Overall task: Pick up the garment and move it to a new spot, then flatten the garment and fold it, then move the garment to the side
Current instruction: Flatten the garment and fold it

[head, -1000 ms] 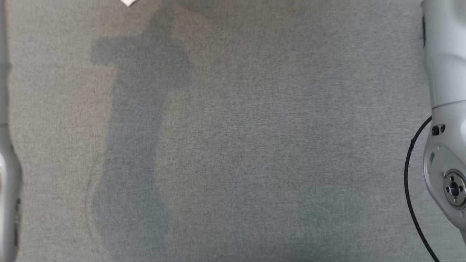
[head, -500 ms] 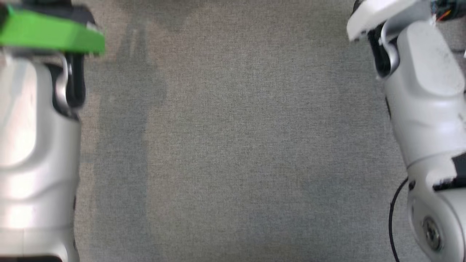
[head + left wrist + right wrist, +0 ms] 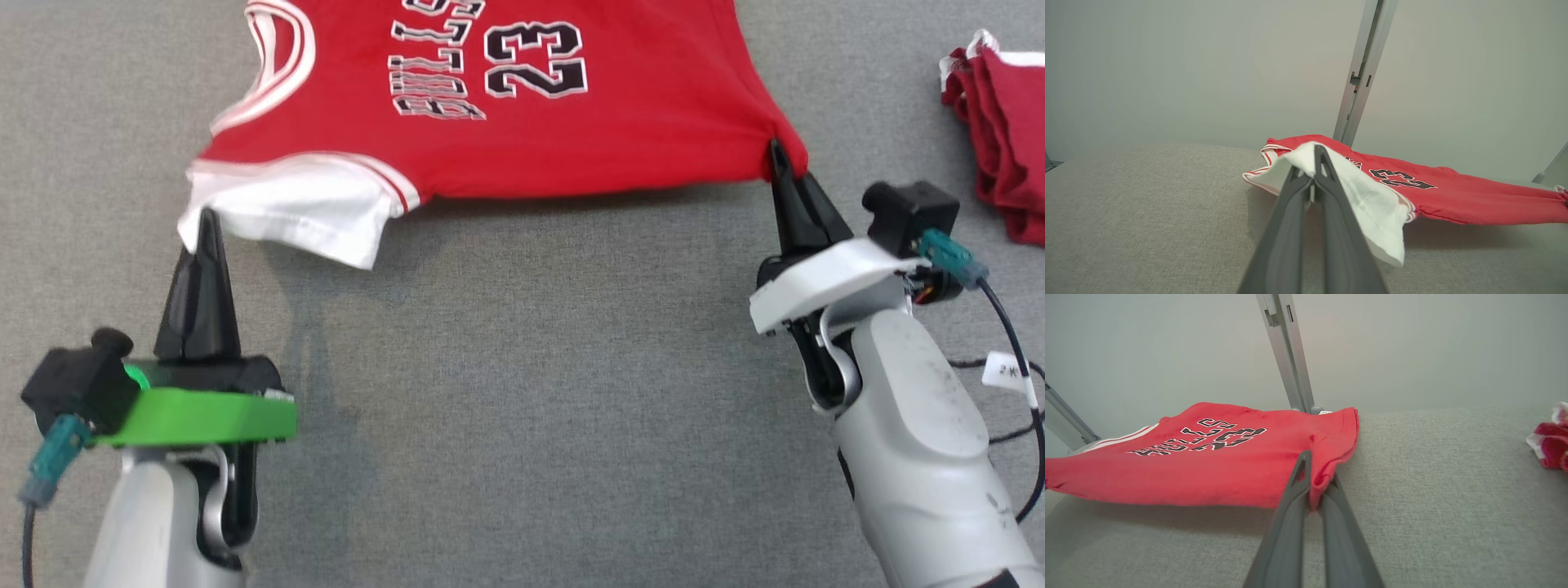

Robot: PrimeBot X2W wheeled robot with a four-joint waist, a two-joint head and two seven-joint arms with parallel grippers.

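Left gripper (image 3: pixel 204 219) is closed tight on the garment (image 3: pixel 588 139), at the edge of its white sleeve (image 3: pixel 302 208). In the left wrist view its two fingers (image 3: pixel 1286 228) meet with white cloth pinched at the tips. Right gripper (image 3: pixel 775 155) is likewise closed, pinching a red bottom corner of the garment, with the cloth bunched between its fingers (image 3: pixel 1290 522) in the right wrist view. The garment spans from one gripper to the other and reaches away beyond their tips, chest up, with the black "23" and letters showing. Its near edge is pulled taut and raised off the grey worktop (image 3: pixel 522 367), a shadow beneath it. To the right of the right gripper, apart from it, lies a pile of darker red cloth (image 3: pixel 1000 106) with white trim. Beyond the garment a metal post (image 3: pixel 1286 347) rises.
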